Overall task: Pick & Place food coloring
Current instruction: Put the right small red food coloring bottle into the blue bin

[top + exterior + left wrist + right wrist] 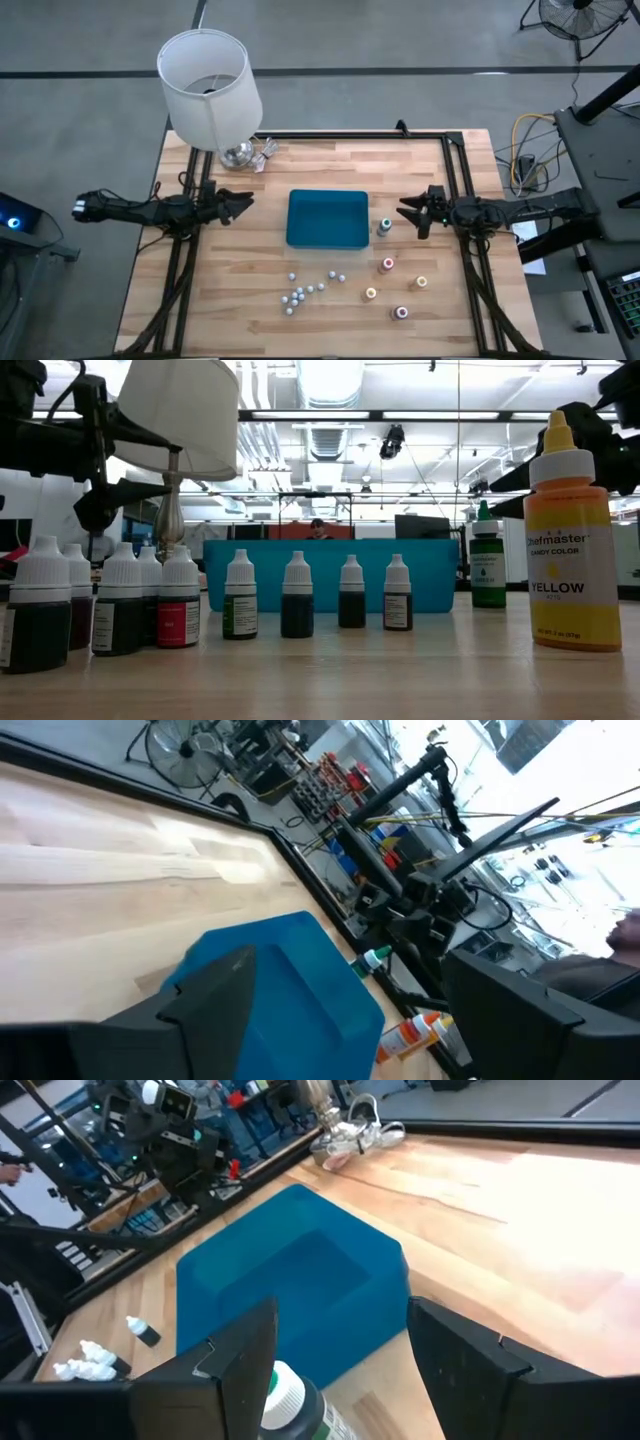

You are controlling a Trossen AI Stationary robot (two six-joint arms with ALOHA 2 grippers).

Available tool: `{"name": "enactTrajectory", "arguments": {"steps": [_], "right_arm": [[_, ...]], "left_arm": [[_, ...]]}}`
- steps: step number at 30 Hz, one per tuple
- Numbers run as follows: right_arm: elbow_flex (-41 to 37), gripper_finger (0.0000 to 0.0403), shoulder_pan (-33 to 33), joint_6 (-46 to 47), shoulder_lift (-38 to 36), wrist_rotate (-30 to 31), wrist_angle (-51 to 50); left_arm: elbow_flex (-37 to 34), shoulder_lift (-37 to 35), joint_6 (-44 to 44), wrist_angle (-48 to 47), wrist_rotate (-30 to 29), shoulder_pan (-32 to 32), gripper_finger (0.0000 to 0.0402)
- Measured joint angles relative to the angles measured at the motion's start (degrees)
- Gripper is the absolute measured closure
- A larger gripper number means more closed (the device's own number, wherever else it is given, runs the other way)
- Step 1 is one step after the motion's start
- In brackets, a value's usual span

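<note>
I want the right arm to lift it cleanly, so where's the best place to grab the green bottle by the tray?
Probably the green bottle's body, just below its cap. It stands upright beside the blue tray, and the open right gripper already faces it, so come in level from the right.

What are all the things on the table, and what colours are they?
tray: one, blue, middle of the table.
green bottle: one, beside the tray's right edge.
big bottles: four, red, orange, yellow and pink tops, right front of the table.
small bottles: about nine, white caps, dark inside, scattered in front of the tray.
lamp: one, white shade, silver base, back left corner.
left gripper: open, left of the tray.
right gripper: open, right by the green bottle.
</note>
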Motion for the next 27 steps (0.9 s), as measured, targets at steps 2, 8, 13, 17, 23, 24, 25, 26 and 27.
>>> {"name": "enactTrajectory", "arguments": {"steps": [2,8,13,17,23,24,25,26,27], "right_arm": [[0.0,0.0198,0.0,0.5,0.8,-0.1,0.0],[0.0,0.0285,0.0,-2.0,2.4,-2.9,0.0],[0.0,0.0382,0.0,-6.4,2.7,-7.9,0.3],[0.0,0.0391,0.0,-8.3,2.7,-9.7,3.3],[0.0,0.0394,0.0,-8.7,2.6,-9.7,13.6],[0.0,0.0394,0.0,-8.8,2.6,-9.7,15.3],[0.0,0.0394,0.0,-8.9,2.6,-10.0,17.0],[0.0,0.0394,0.0,-9.1,2.6,-10.6,18.7],[0.0,0.0394,0.0,-9.5,2.6,-11.2,20.0]], "left_arm": [[0.0,0.5,0.9,-0.1,0.0,0.0,0.0135],[0.0,1.2,5.3,0.0,1.0,0.0,0.0251],[0.0,1.2,10.8,0.0,3.4,0.0,0.0364],[0.0,1.2,12.9,0.1,4.6,0.0,0.0397],[0.0,1.2,14.8,2.9,9.4,0.0,0.0401],[0.0,1.2,14.9,4.3,10.6,0.0,0.0401],[0.0,1.2,14.7,5.7,11.6,0.0,0.0401],[0.0,1.2,14.4,7.1,12.3,0.0,0.0401],[0.0,1.2,14.2,8.5,13.1,0.0,0.0401]]}}
